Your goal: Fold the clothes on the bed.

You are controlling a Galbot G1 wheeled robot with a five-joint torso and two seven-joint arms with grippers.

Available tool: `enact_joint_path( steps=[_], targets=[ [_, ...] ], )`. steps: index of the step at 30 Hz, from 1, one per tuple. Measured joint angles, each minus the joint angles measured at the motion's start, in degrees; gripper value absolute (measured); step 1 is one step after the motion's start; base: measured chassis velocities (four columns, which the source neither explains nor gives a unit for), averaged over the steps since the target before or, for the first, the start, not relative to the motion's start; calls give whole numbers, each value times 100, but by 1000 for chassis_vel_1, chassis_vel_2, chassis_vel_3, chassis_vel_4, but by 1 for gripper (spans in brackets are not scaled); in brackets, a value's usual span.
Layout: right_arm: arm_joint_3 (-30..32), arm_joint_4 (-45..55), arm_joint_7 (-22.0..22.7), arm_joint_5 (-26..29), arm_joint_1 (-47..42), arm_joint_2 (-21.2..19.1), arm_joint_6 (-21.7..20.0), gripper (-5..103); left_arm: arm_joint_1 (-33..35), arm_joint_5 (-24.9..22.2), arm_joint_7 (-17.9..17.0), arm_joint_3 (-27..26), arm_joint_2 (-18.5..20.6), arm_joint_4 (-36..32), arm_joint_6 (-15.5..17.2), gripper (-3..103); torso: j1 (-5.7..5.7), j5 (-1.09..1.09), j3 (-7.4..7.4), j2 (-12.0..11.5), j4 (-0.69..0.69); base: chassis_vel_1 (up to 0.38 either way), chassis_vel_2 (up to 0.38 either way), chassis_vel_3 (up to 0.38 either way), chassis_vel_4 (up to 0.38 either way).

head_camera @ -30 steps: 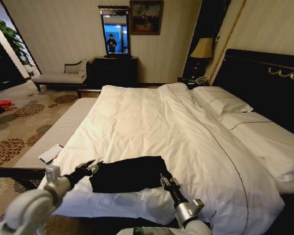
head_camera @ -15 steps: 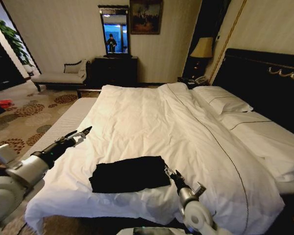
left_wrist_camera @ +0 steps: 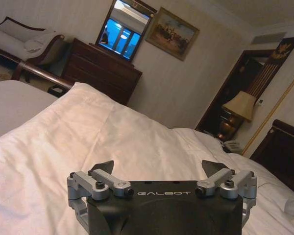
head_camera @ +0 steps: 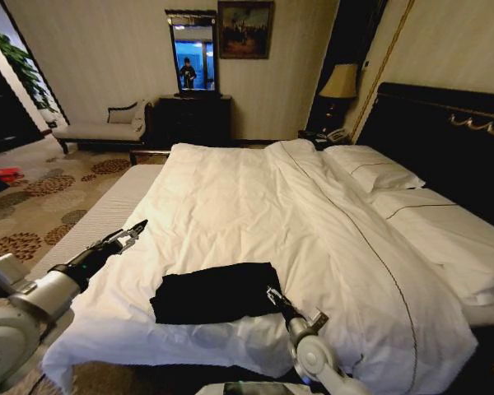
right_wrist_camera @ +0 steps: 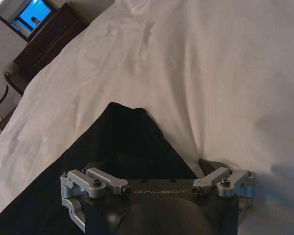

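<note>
Distance decides it: we see the black T-shirt (head_camera: pixel 216 293) lying as a folded band near the foot edge of the bed (head_camera: pixel 255 197), on the white duvet (head_camera: pixel 329 247), its long axis running left to right across the robot's front. Our right gripper (head_camera: pixel 271 293) sits at the band's right end, jaws spread, one finger over black cloth and the other over the duvet beside it, pinching nothing. Our left gripper (head_camera: pixel 137 230) hangs well apart, out over the bed's left edge, jaws likewise spread and empty, facing the dresser (left_wrist_camera: pixel 99 73). We judge the right arm far nearer to the cloth.
</note>
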Motion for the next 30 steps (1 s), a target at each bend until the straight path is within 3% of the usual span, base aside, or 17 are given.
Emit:
enact_joint_path(
  steps=[1,3,6,9,21,25,30],
  targets=[
    [9,-8,-56,0,-15,-14,24,101,2,36,0,26,-12,1,0,100,0,1,0,0,0,0,0,0,0],
    [30,-15,-170,1,-45,-41,80,91,3,111,0,78,-34,3,1,100,0,2,0,0,-1,0,0,0,0],
    [50,-11,-259,2,-72,-53,116,86,3,206,0,137,-51,4,1,100,0,1,0,0,1,0,0,0,0],
    [44,10,-407,-19,-85,-28,175,69,7,378,-1,202,-60,7,-10,100,0,2,0,0,1,0,0,0,0],
    [-66,-181,-673,-330,-42,158,272,32,59,671,-35,353,-76,11,-3,100,0,1,0,0,1,0,0,0,0],
    [-3,-161,-707,-391,-54,151,333,10,41,753,-41,434,-89,12,-2,100,0,2,0,0,1,0,0,0,0],
    [138,78,-709,-286,-96,138,364,2,-27,776,-41,467,-72,12,-3,100,0,1,0,0,0,0,0,0,0]
  ],
)
